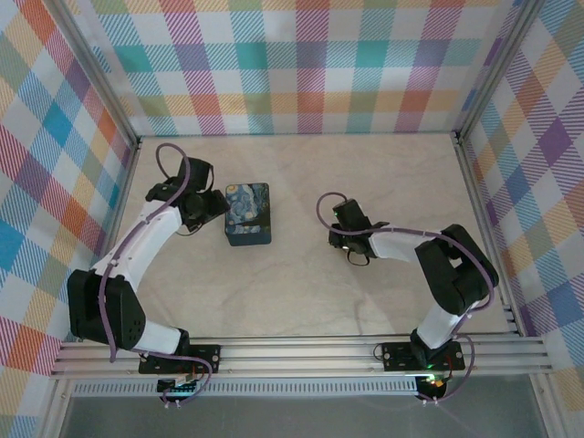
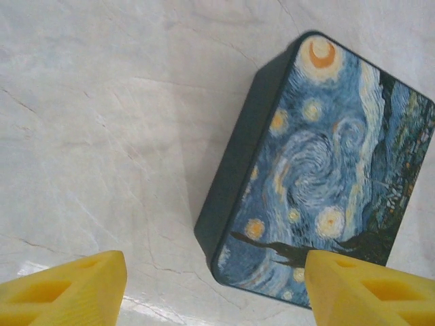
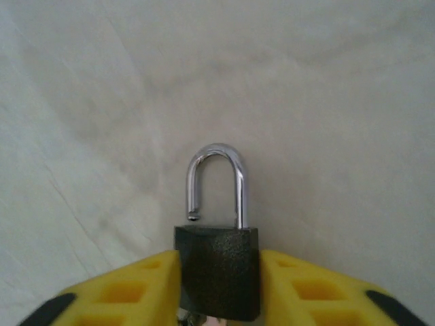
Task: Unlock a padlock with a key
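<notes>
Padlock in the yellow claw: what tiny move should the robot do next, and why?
Probably let the right claw open a little and leave the small dark padlock on the pale marble table. Its silvery shackle already has one end lifted free of the body, so it looks unlocked, and the yellow fingers sit against both its sides.

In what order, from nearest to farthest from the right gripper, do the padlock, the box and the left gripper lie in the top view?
From the right gripper:
1. padlock, between its fingers.
2. box, on the table to its left.
3. left gripper, beyond the box, farthest left.
</notes>
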`<state>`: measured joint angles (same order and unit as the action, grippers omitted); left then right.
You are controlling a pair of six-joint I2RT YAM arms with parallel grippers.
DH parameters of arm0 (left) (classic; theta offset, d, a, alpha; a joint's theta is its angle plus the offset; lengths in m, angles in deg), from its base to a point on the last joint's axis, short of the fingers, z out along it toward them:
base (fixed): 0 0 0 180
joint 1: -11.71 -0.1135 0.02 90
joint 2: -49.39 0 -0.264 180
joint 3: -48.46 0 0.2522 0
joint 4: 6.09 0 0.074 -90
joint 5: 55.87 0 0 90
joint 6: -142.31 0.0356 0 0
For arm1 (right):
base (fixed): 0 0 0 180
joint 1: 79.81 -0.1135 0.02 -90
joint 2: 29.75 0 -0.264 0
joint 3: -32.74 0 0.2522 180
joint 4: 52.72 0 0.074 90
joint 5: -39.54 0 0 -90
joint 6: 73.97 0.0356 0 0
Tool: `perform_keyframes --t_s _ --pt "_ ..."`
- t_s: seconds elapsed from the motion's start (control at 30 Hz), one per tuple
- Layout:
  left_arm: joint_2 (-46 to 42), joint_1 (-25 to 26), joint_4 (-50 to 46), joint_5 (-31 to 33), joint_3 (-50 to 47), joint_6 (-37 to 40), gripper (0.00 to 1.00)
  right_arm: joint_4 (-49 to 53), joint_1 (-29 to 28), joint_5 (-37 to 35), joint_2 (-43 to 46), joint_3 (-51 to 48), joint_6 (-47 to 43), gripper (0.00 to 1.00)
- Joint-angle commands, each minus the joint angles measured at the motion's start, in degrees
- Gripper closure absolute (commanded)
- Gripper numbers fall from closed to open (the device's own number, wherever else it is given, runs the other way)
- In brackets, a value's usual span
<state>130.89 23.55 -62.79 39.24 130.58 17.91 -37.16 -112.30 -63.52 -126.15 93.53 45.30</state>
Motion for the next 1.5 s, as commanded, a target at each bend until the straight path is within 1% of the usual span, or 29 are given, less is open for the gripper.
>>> perform_keyframes --t_s 0.0,0.03,0.07,0.1,0.13,0.17,0.2,0.23,0.33,0.37,0.43,0.5,0.57,0.63,0.7,0.73,0.83,0.87,0.93,1.0,1.07,1.13,1.17,1.2,1.23,1.3,1.37,1.43,1.47 --pt "-2.8 -2.7 2.7 0.3 -2.4 1.5 0.3 3.7 0.5 3.8 3.3 -0.1 -5.2 0.56" --pt "-3.8 -3.0 4.2 0.9 -3.7 1.6 0.3 4.3 0.6 4.5 4.0 0.0 -6.0 0.52" --pt "-5.1 -3.2 6.0 1.7 -5.1 1.7 0.29 4.9 0.6 5.0 5.1 0.0 -6.6 0.21" --pt "-6.0 -3.3 7.5 2.5 -6.5 2.0 0.29 5.7 0.5 5.2 6.5 -0.1 -7.1 0.0" --pt "-6.7 -3.6 8.4 3.4 -7.3 2.1 0.27 6.7 0.6 4.9 7.8 0.0 -7.4 0.0" --pt "-7.2 -3.7 8.5 5.5 -7.9 1.2 0.23 7.7 0.7 4.1 9.4 0.1 -7.7 0.0" --pt "-7.5 -3.7 7.4 8.6 -7.8 -0.6 0.15 8.6 0.9 3.5 11.6 0.1 -8.2 0.0" --pt "-7.8 -3.8 6.8 10.7 -7.7 -1.5 0.01 9.3 1.2 3.0 13.5 0.0 -8.8 0.0" --pt "-8.3 -3.9 7.8 17.1 -7.8 -2.1 0.0 12.1 3.7 1.8 20.3 0.3 -11.1 0.0" --pt "-8.2 -3.9 9.6 19.8 -8.2 -0.7 0.0 12.7 5.6 1.6 22.3 0.1 -11.9 0.0" --pt "-8.3 -3.9 15.6 27.5 -11.5 2.3 0.0 12.8 9.9 2.2 25.7 -0.9 -12.8 0.0" --pt "-8.7 -3.9 32.2 30.4 -18.9 11.9 0.0 11.5 15.2 2.6 28.2 -2.9 -13.4 0.0" --pt "-8.6 -3.9 44.9 31.7 -25.9 19.0 0.0 9.5 19.1 0.7 29.6 -5.1 -13.7 0.0" --pt "-7.9 -3.9 56.5 29.6 -32.3 25.3 0.0 6.7 22.0 -2.5 31.0 -7.8 -13.9 0.0" --pt "-5.2 -3.9 64.6 29.9 -36.3 28.2 0.01 0.9 25.9 -0.8 32.9 -12.0 -13.7 0.0" --pt "-3.7 -3.9 68.0 30.0 -37.5 29.2 0.01 -1.4 27.4 -0.1 33.5 -13.6 -13.0 0.0" --pt "0.1 -4.4 76.5 26.1 -41.6 30.2 0.05 -10.2 30.7 -0.6 34.3 -19.2 -11.3 0.0" --pt "0.2 -4.5 77.9 24.1 -41.9 30.5 0.05 -10.1 31.7 -1.5 34.7 -19.6 -10.5 0.0" --pt "0.9 -5.1 80.4 18.7 -42.5 31.8 0.07 -16.7 31.7 -3.4 35.4 -23.0 -12.2 0.0" --pt "2.6 -5.1 84.9 15.9 -44.5 33.0 0.01 -26.9 31.7 -3.5 35.2 -27.8 -15.5 0.0" --pt "4.8 -5.2 90.3 12.9 -46.3 34.1 0.0 -32.7 31.7 -4.2 33.2 -30.5 -18.0 0.0" --pt "7.5 -5.1 91.0 10.4 -45.7 35.5 0.0 -37.3 31.7 -4.2 30.6 -32.2 -19.7 0.0" --pt "8.5 -5.1 92.9 10.3 -45.7 35.5 0.0 -37.5 31.7 -2.8 30.5 -32.1 -20.4 0.0" --pt "7.8 -5.2 90.6 10.0 -45.3 35.2 0.0 -41.1 31.7 -2.0 29.8 -32.6 -22.0 0.0" --pt "8.1 -5.3 91.7 10.0 -45.5 35.2 0.0 -44.7 31.8 -1.4 28.6 -33.3 -22.8 0.0" --pt "8.1 -5.3 91.2 9.9 -45.4 35.1 0.0 -49.8 31.7 -2.0 24.9 -33.2 -23.9 0.0" --pt "8.0 -5.3 91.1 9.8 -45.3 35.1 0.0 -52.3 31.8 -1.1 20.6 -31.8 -23.4 0.0" --pt "8.1 -5.4 91.1 9.8 -45.3 35.1 0.0 -59.5 31.8 0.5 13.8 -31.2 -23.8 0.0" --pt "8.1 -5.5 91.1 9.8 -45.2 35.1 0.0 -57.4 31.8 3.2 13.6 -30.1 -24.9 0.0"
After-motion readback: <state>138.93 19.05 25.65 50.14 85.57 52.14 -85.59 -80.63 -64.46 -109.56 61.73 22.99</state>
